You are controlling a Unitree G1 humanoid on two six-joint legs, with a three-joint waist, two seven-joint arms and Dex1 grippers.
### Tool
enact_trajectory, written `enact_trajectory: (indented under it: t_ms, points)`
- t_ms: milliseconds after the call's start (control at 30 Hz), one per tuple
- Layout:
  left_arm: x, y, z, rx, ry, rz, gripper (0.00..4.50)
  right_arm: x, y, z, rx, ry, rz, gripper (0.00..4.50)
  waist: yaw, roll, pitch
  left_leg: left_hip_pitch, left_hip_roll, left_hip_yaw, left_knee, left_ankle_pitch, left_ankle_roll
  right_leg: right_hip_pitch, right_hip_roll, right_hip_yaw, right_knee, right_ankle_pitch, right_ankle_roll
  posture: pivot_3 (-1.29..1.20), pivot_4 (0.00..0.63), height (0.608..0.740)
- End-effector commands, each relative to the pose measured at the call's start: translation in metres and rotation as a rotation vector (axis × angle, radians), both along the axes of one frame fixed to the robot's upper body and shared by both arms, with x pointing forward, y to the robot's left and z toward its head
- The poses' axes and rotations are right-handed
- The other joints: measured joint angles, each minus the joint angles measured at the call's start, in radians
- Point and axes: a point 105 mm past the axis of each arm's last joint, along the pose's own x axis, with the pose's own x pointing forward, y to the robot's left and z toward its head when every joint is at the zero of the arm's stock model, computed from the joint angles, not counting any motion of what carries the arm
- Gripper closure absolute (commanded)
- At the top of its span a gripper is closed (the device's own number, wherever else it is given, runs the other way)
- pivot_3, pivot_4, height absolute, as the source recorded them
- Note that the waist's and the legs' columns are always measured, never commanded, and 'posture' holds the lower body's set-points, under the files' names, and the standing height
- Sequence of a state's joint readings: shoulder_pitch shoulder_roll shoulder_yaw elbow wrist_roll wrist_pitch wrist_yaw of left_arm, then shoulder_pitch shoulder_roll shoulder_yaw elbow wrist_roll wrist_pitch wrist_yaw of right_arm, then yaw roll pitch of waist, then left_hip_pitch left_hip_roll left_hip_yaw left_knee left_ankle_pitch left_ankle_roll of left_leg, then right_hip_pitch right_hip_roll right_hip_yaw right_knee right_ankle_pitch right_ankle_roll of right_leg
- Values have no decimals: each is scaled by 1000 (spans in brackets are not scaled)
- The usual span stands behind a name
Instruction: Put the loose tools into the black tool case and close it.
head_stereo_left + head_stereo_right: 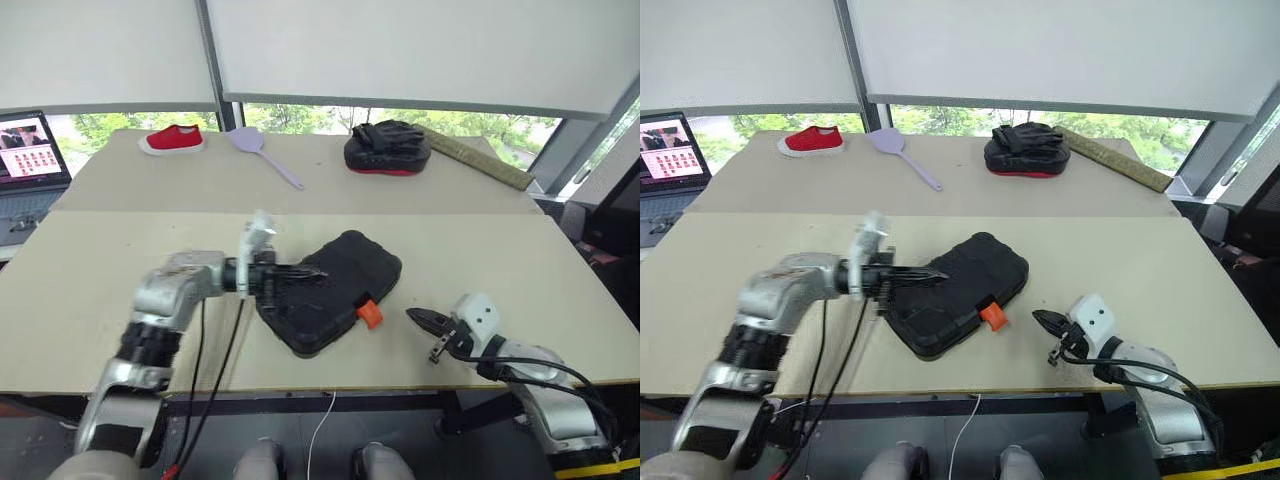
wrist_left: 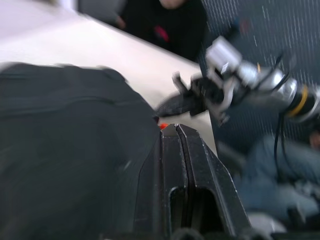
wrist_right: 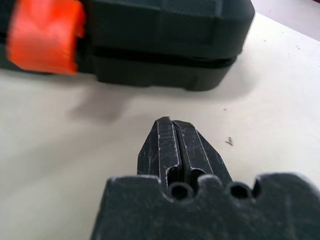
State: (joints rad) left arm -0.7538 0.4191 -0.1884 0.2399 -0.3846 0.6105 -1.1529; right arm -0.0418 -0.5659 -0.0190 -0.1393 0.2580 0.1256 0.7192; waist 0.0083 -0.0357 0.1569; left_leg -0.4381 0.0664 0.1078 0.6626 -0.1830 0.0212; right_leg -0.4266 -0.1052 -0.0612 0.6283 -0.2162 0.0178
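Black moulded tool case (image 1: pixel 330 290), lid down, orange latch (image 1: pixel 369 314) on its near-right edge; lies askew at the near middle of the beige table (image 1: pixel 120 270). Left gripper (image 1: pixel 312 272), fingers pressed together, over the case's left part. Right gripper (image 1: pixel 412 317), fingers together, just right of the latch, apart from it. Far side: red shoe (image 1: pixel 172 139), lilac spatula (image 1: pixel 262 150), black-and-red mitt (image 1: pixel 387 147).

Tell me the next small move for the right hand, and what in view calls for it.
Probably slide the shut right hand toward the orange latch and press it home. The black tool case already lies closed on the table, with the shut left hand over its lid. The right hand rests beside the case, apart from the latch. Whether the latch is snapped I cannot tell.
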Motion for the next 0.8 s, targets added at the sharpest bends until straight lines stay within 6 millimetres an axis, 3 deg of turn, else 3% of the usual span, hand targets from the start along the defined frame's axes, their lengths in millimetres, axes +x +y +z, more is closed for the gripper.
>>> enact_trajectory:
  t_ms: [33, 133, 233, 533, 800]
  points:
    - [17, 0, -24, 151, -96, 86, 4445, -5, 10, 15, 32, -38, 29, 4500, -5, 0, 0, 0, 0, 0, 0, 0, 0, 0, 1, 1, 0, 0, 0, 0, 150, 740]
    - [7, 9, -64, 252, -60, 64, 4445, -7, 23, 22, 78, -54, 43, 4500, -7, 3, -2, 4, 1, 0, -1, 0, 0, 2, 1, 1, 0, 0, -1, 0, 150, 740]
    - [-9, 13, -81, 237, 23, 37, 4445, -9, 36, 15, 76, -19, 82, 4500, -7, 9, -8, 11, 1, 0, -2, -1, 0, 6, 1, 4, 1, -3, -5, 0, 150, 740]
    - [-8, 12, -79, 211, 24, 47, 4445, -4, 55, -13, 13, 70, 127, 4500, -6, 13, -22, 17, 0, -1, -3, -3, -3, 7, 1, 11, 1, -5, -7, 0, 150, 740]
    - [-6, 14, -79, 213, 23, 52, 4445, 5, 61, -15, 39, 74, 109, 4500, -4, 12, -22, 16, 0, -1, -3, -3, -3, 6, 1, 12, 1, -5, -7, 0, 150, 740]
